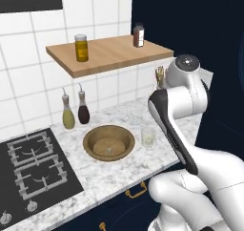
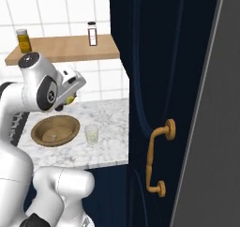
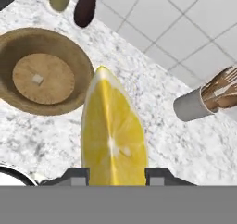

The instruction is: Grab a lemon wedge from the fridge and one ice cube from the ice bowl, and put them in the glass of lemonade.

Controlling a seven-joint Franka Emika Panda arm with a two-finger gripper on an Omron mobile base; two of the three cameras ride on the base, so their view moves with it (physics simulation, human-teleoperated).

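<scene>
Gripping the lemon wedge between closed fingers, our gripper hung above the counter, behind the glass of lemonade and toward the tiled wall. From the hand camera we saw the wedge standing cut face toward us, pinched low at both sides, most of it poking past the fingertips.

The glass stood on the counter just right of the ice bowl, close but apart from it. One small pale cube lay at the bowl's centre. Two bottles stood behind the bowl, and a grey cup of wooden sticks stood near the wall behind the glass.

We judged the risks this way. The glass mouth was narrow and the wedge long, so a release slightly off centre could bounce it off the rim onto the counter. Coming down too low could knock the glass over and spill it. With the bowl so close, a drift left would drop the wedge among the ice instead.
</scene>
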